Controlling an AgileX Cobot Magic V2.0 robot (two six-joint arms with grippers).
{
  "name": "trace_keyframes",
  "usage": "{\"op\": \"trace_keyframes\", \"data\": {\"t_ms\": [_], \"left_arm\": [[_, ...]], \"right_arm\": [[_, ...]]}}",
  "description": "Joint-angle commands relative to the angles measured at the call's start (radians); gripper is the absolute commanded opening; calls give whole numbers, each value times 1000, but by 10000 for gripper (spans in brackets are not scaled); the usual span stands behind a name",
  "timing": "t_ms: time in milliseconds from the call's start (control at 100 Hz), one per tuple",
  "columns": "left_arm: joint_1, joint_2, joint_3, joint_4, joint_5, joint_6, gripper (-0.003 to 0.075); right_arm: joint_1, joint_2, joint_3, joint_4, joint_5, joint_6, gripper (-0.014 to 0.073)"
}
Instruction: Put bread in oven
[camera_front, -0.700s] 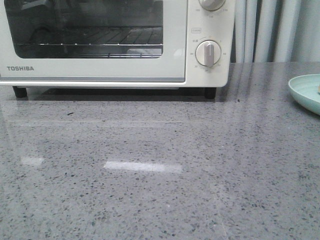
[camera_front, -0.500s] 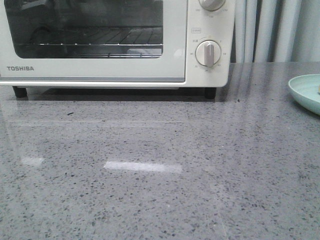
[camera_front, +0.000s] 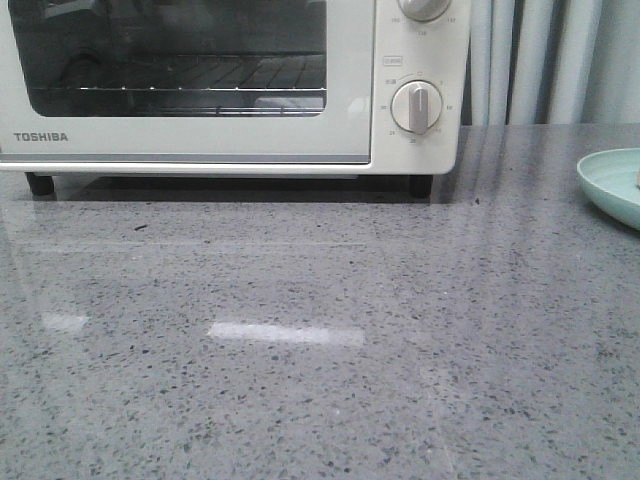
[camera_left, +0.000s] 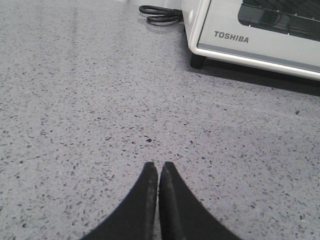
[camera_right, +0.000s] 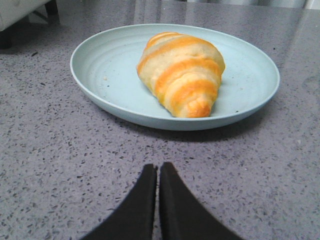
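The front view showed the oven (camera_front: 235, 85) standing at the back of the grey speckled worktop (camera_front: 300, 340) with its glass door up and closed, the wire rack visible through the window, and two round knobs (camera_front: 416, 107) on its right panel; at the far right edge only a sliver of a pale blue plate (camera_front: 612, 185) came into frame, and neither arm appeared there at all. The right wrist view supplied what the front view cut off — the whole plate (camera_right: 100, 65) and the bread (camera_right: 182, 72) lying on it, striped golden and cream, one tapered end pointing toward the camera. The left wrist view added the oven's (camera_left: 260, 35) left front corner with a black foot (camera_left: 197, 61) and a coiled black cable (camera_left: 161, 14) lying on the worktop just beside it.

The right hand (camera_right: 158, 172) had its fingers pressed together, holding nothing, low over the bare worktop; the bread sat straight ahead of it, near but apart, beyond the plate's near rim. The left hand (camera_left: 158, 172) was likewise closed with fingers touching, empty — the oven lay ahead and off to one side, well apart from it.
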Motion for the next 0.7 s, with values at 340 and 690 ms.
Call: {"op": "trace_keyframes", "data": {"t_ms": [340, 690], "left_arm": [[-11, -28, 24, -86, -306, -10, -21], [-11, -28, 24, -181, -659, -10, -21]], "right_arm": [[-4, -21, 11, 0, -435, -8, -19], [-4, -21, 11, 0, -979, 152, -19]]}}
